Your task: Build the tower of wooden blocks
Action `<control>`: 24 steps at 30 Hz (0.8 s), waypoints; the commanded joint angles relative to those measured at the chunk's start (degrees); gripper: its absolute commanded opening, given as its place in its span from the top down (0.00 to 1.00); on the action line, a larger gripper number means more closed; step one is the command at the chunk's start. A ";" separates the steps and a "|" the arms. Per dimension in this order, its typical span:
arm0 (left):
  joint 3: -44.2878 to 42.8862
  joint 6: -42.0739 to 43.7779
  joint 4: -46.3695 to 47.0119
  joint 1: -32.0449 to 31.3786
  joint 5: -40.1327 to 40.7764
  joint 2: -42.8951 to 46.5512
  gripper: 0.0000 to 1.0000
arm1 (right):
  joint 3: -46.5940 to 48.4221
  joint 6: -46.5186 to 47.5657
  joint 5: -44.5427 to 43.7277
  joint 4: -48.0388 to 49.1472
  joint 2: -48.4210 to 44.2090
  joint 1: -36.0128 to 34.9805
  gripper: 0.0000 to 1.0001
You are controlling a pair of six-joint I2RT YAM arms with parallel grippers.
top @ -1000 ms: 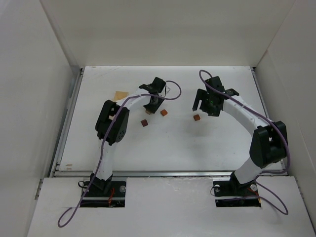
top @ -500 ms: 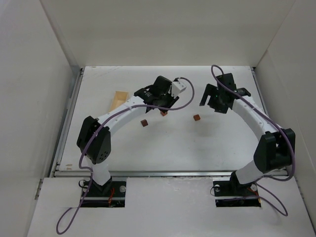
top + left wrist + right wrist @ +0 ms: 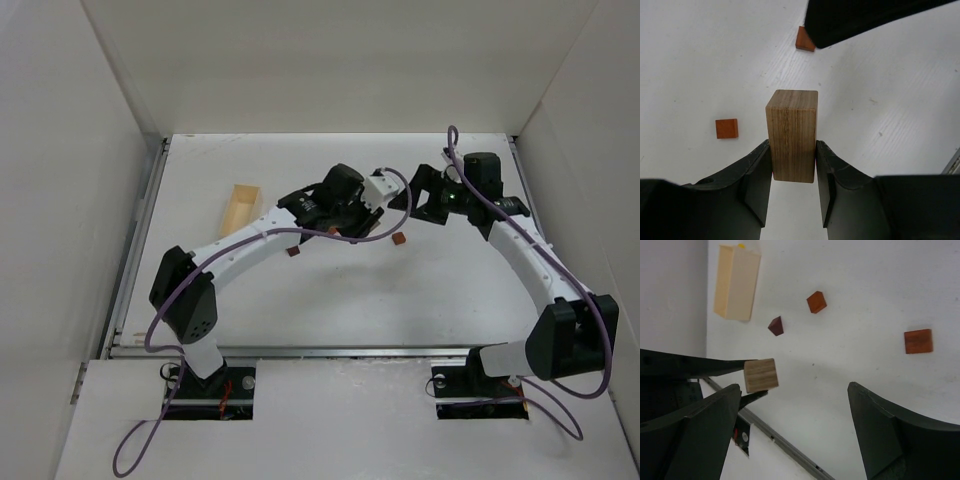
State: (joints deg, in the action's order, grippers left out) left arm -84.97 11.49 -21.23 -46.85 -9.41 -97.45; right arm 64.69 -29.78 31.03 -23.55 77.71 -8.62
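We find the tray (image 3: 240, 208) at the table's (image 3: 450, 290) left; the first cube (image 3: 292, 252) lies right of it, the second cube (image 3: 399, 238) farther right.

White table (image 3: 330, 300) boxed by plain white walls (image 3: 300, 60)

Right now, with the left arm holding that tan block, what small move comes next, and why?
Probably lower the left gripper and stand the tan block on the table. It hangs clamped above the surface; one orange cube, another and the dark cube lie apart, unstacked; the right gripper is open.
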 commanded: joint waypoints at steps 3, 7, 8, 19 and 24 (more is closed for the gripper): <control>-0.64 -0.68 1.81 -1.40 -1.14 2.79 1.00 | -0.61 -0.28 9.39 7.03 -0.37 -0.52 0.10; -0.64 -0.68 1.81 -1.93 -0.52 2.79 1.00 | -1.14 -0.28 9.40 7.03 -0.98 -1.05 0.11; -0.64 -0.68 1.81 -1.93 0.09 2.79 1.00 | -1.14 -0.28 9.40 7.03 -0.98 -1.05 0.11; 5.59 9.14 0.13 -7.37 7.48 0.67 1.00 | -2.46 -1.51 -6.46 1.06 -2.83 -2.19 0.12; 12.98 15.14 2.77 -9.66 8.79 0.68 1.00 | 1.66 -2.12 -21.17 -9.12 -1.25 -2.19 0.11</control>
State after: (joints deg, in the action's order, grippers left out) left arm -74.08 20.99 -20.03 -55.86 -2.39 -97.76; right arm 62.74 -31.33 20.95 -26.72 76.88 -10.33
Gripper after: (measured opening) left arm 0.326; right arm 0.887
